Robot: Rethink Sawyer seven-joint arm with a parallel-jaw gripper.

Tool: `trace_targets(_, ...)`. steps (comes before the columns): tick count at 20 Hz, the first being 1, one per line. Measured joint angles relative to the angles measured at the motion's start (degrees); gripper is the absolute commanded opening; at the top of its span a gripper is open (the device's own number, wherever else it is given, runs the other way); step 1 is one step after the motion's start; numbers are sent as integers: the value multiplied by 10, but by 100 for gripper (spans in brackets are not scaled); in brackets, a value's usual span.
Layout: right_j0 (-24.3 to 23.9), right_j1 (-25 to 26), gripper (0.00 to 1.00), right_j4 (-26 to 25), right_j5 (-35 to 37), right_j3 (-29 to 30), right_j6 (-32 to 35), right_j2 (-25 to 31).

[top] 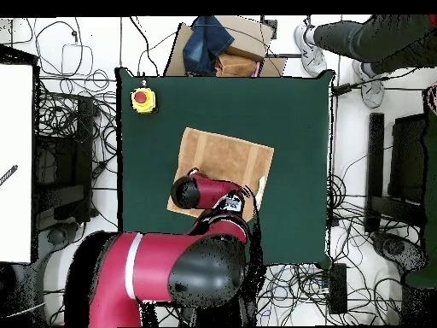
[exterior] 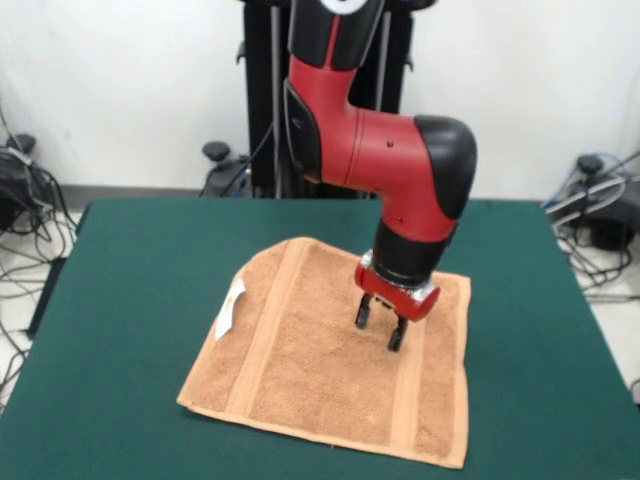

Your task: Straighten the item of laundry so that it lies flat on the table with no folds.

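The orange-tan towel (exterior: 320, 370) is lying spread flat on the green table (exterior: 130, 300); its white tag (exterior: 231, 307) is showing at one edge. The gripper (exterior: 381, 329) is hovering over it, fingers (exterior: 363, 315) fully open, holding nothing.

Behind me a plain white wall (exterior: 120, 90) meets a pale floor (exterior: 20, 275), and tangled black cables (top: 64, 128) lie along both sides of my table. A brown cardboard box (top: 243, 38) with dark blue cloth (top: 207, 41) sits beyond the far edge, where a person's legs (top: 367, 38) and pale shoes (top: 309, 47) show.
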Motion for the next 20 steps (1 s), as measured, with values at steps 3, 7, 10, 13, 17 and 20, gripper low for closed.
trace_targets(3,-1,-2,100,0,-61,28,0,3)
trace_targets(7,-16,-4,100,0,-137,64,0,15)
trace_targets(10,-35,-7,100,0,-177,87,0,30)
trace_targets(13,-61,-11,100,0,-194,102,0,51)
trace_targets(17,-86,-15,100,0,-192,109,0,70)
trace_targets(20,-102,-19,100,0,-190,116,0,84)
